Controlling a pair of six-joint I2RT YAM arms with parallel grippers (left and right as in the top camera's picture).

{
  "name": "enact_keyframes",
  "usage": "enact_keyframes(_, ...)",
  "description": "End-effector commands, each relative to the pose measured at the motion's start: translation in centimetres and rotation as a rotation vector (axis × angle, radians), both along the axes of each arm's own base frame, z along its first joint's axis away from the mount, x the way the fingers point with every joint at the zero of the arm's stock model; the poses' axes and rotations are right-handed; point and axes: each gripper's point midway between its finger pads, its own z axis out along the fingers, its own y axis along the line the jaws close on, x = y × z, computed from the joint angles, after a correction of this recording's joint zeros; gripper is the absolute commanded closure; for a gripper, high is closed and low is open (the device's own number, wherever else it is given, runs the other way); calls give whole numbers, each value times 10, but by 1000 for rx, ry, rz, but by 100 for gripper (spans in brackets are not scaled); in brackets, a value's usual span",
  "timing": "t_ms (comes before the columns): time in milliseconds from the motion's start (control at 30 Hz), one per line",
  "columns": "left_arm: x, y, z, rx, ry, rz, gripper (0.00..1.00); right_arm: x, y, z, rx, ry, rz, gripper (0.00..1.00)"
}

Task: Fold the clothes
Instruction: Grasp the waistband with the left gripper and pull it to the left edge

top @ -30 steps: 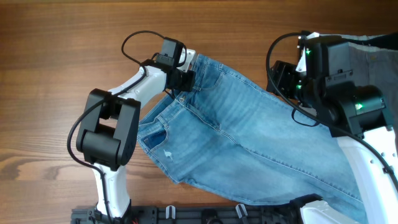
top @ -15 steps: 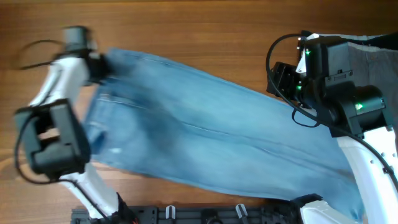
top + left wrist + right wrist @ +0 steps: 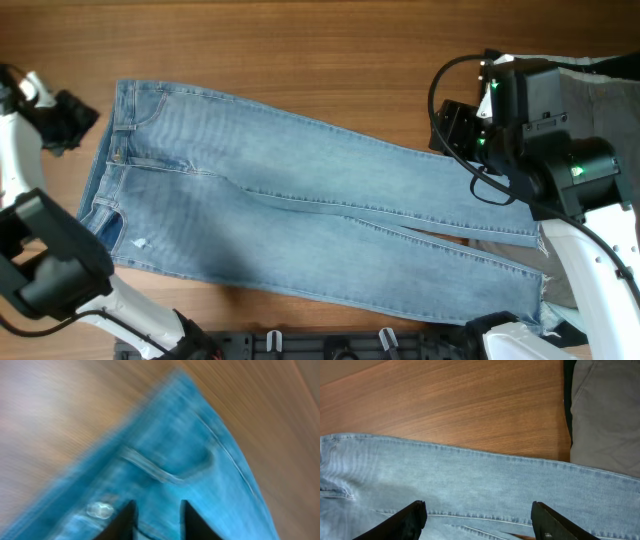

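Jeans [image 3: 300, 220] lie flat overhead; left wrist catches button [image 3: 100, 509].

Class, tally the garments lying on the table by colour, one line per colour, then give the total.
light-blue jeans: 1
grey trousers: 1
Total: 2 garments

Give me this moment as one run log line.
step: fold not begun | jeans: spread flat | left gripper: open, by waistband | right gripper: open, over jeans
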Motion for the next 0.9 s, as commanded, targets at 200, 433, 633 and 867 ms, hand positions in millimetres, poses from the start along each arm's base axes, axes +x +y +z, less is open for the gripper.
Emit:
enact_keyframes(200,1,-195,-9,27,49,-615,96,4,-4,3,-6,-6,-28,27)
enact_keyframes(433,-34,-243,-68,57,175,-734,96,4,-4,3,-3,-7,-32,27)
enact_keyframes(633,-49,-210,-115,114,329,-537,96,4,-4,3,8,-5,-47,28)
enact_keyframes(867,-35,-40,-125,291,327,129,96,4,-4,-2,1,16,-45,27)
